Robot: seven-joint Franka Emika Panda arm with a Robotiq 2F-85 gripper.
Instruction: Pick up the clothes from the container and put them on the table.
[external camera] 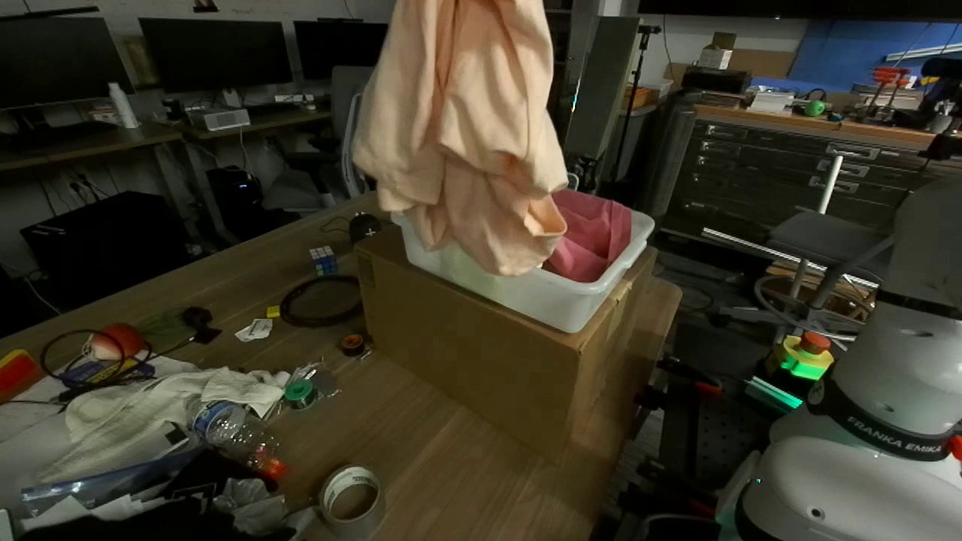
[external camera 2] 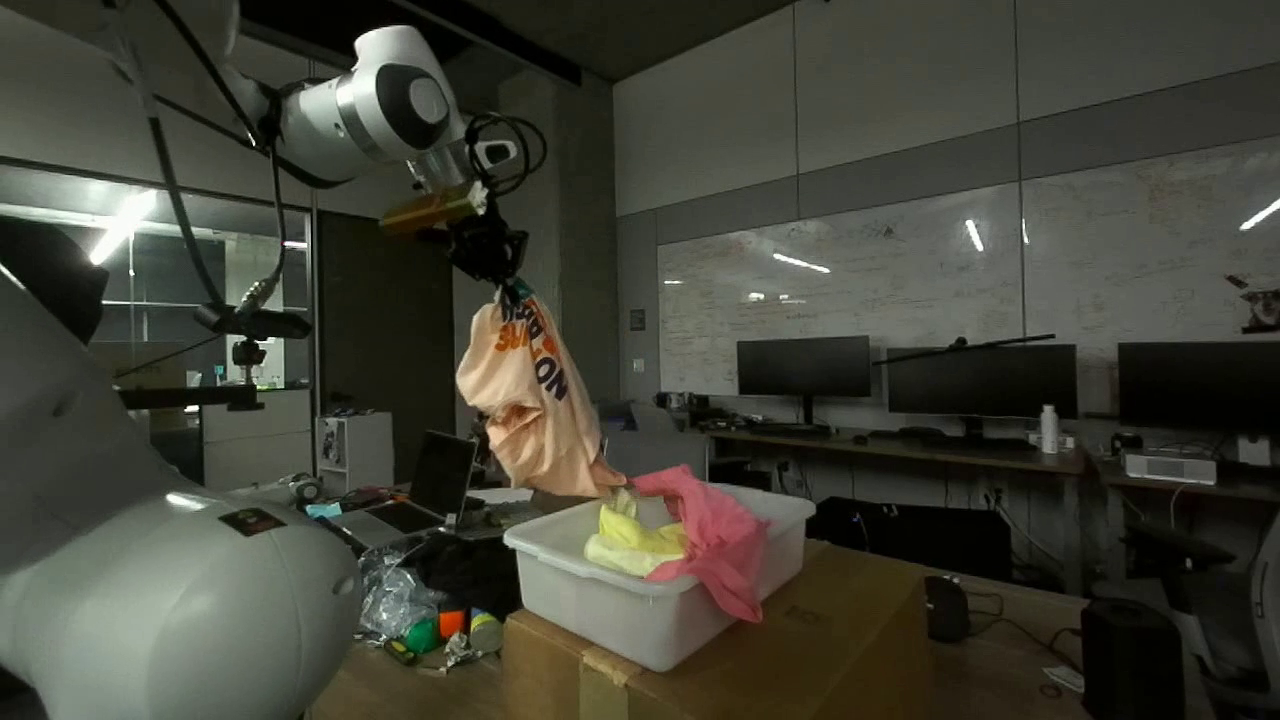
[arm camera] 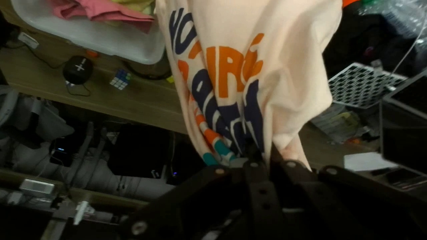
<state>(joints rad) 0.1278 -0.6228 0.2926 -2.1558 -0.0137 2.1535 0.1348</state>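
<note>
A cream garment with orange and dark blue print (external camera 2: 535,400) hangs in the air, and my gripper (external camera 2: 512,287) is shut on its upper end. The wrist view shows the bunched fabric (arm camera: 293,50) running down between the fingers, whose tips are partly lost in the folds. The white container (external camera 2: 610,610) stands below; whether the garment's lower end touches it I cannot tell. Inside lie a yellow-green garment (external camera 2: 640,540) and a pink-red garment (external camera 2: 715,530), the latter draped over the rim. The wooden table (external camera: 451,466) spreads out beneath, around the box that carries the container.
A brown cardboard box (external camera: 466,361) supports the container. Clutter covers part of the table: a tape roll (external camera: 352,502), a plastic bottle (external camera: 233,432), a white cloth (external camera: 165,406), a cable coil (external camera: 319,300) and a puzzle cube (external camera: 323,260). A laptop (external camera 2: 430,490) stands behind the container.
</note>
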